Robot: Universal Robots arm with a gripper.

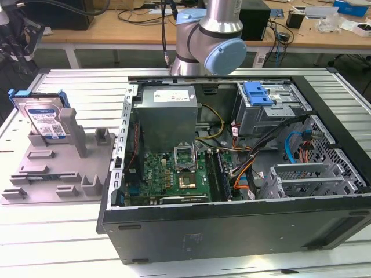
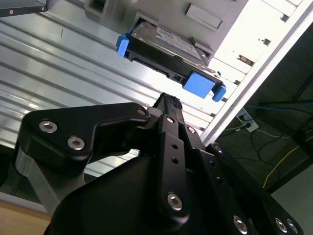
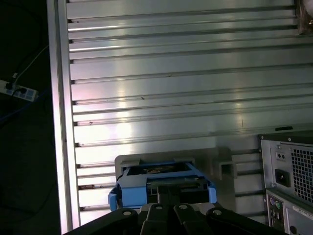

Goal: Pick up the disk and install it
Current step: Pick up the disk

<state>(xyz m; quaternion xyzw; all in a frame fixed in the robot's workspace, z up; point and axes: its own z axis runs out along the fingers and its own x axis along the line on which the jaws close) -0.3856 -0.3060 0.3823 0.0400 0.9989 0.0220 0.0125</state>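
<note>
Table (image 1: pixel 58 243): slotted aluminium, carrying everything you have here.
Case (image 1: pixel 232 231): open, on the exterior view's right.
Arm (image 1: pixel 214 35): rises behind the case.
Fixture (image 1: pixel 58 174): grey plate with posts, just beside the case, on the exterior view's left.
Disk (image 1: pixel 43 119) (image 2: pixel 166 46) (image 3: pixel 151 171): leaning in the fixture's far corner, blue rails on, not yet lifted.
Your gripper (image 2: pixel 168 99) (image 3: pixel 165 192): fingers pressed together, pinching nothing, near the disk but apart from it.

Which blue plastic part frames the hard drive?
The blue rail on the grey fixture plate, exterior view's left; it frames the disk. The blue latch sits inside the computer case.
</note>
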